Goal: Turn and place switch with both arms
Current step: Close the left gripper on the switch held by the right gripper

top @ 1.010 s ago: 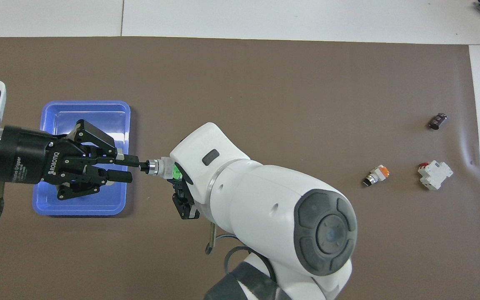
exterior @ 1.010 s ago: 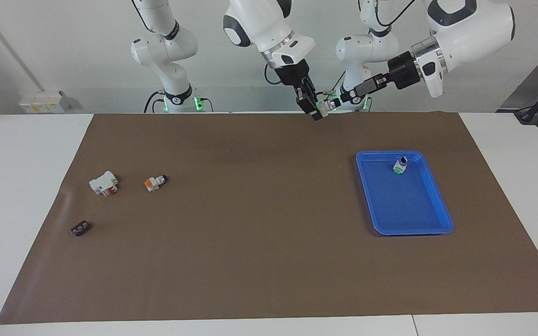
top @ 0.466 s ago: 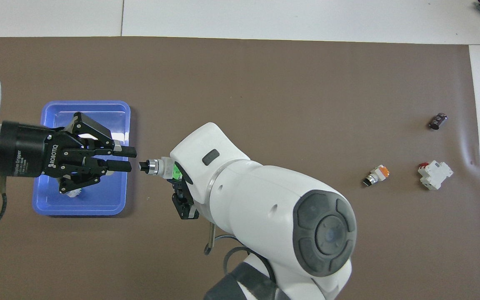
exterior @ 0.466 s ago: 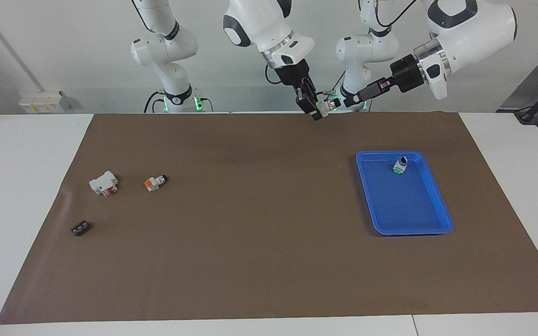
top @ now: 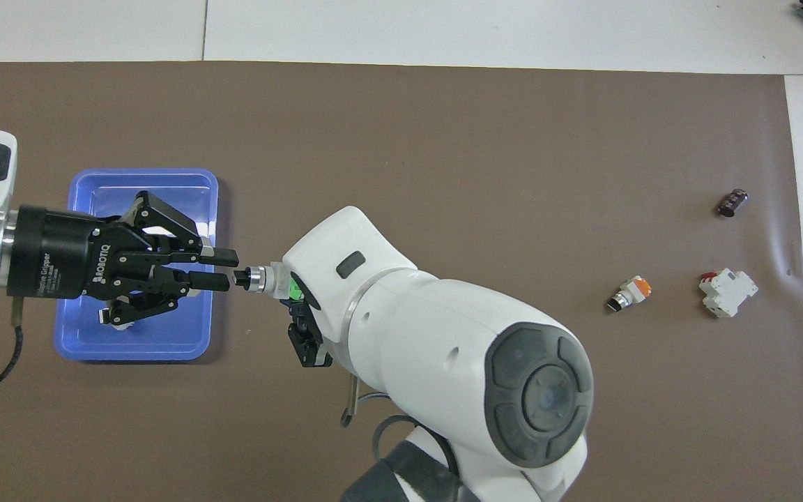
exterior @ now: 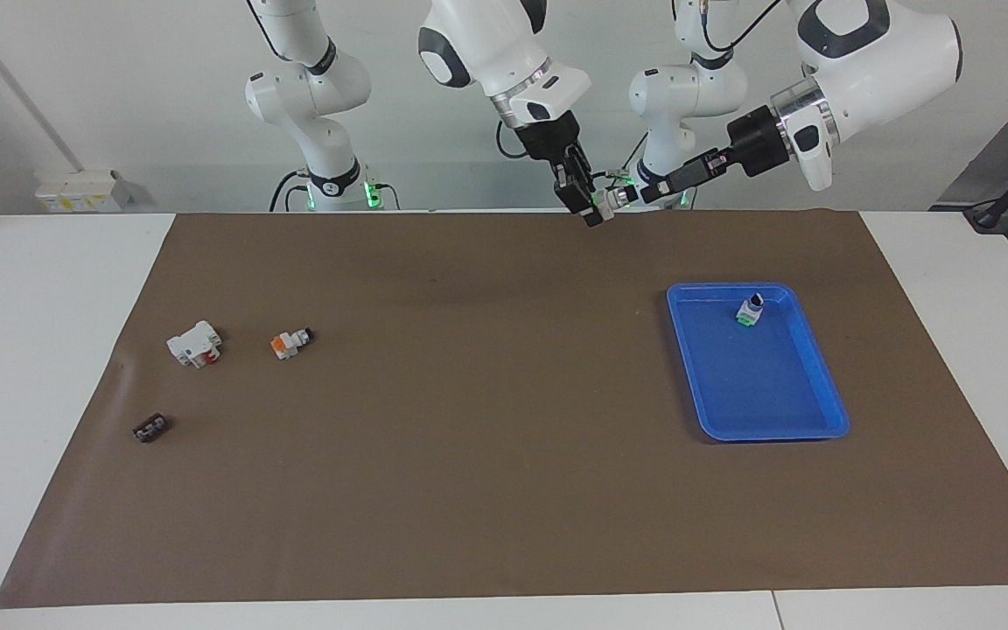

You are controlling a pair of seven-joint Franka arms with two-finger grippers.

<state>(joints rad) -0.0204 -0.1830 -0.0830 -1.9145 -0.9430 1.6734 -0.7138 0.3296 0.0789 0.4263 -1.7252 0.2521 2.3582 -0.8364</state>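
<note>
Turning appears to be the step in hand: the switch (top: 267,279) is being held up in the air over the brown mat (exterior: 469,490), near the robots' edge of the surface (exterior: 49,350) and beside the blue tray (top: 77,348), not yet placed. The right pincer (top: 288,293), reaching down from the right arm (exterior: 486,44), is clamping the switch by its green-faced base, with the silver collar and black knob pointing sideways toward the left arm's end. The left pincer (top: 227,268), slanting down from the left arm (exterior: 871,44) and lying over the tray in the overhead view, is standing narrowly parted with its fingertips (top: 219,281) at the knob tip; whether they are gripping it or only bracketing it cannot be told. By my judgement the next move is calling for the left pincer to be seated squarely on the knob and the wrist rolled while the right keeps the body from spinning, and then for a carry to the tray. One switch with a green base (exterior: 750,311) is already standing in the tray, toward the robots' end of it. Another, orange-based (exterior: 290,341), is lying on the mat toward the right arm's end, beside a white block with red parts (exterior: 193,343) and a dark strip (exterior: 150,428).
</note>
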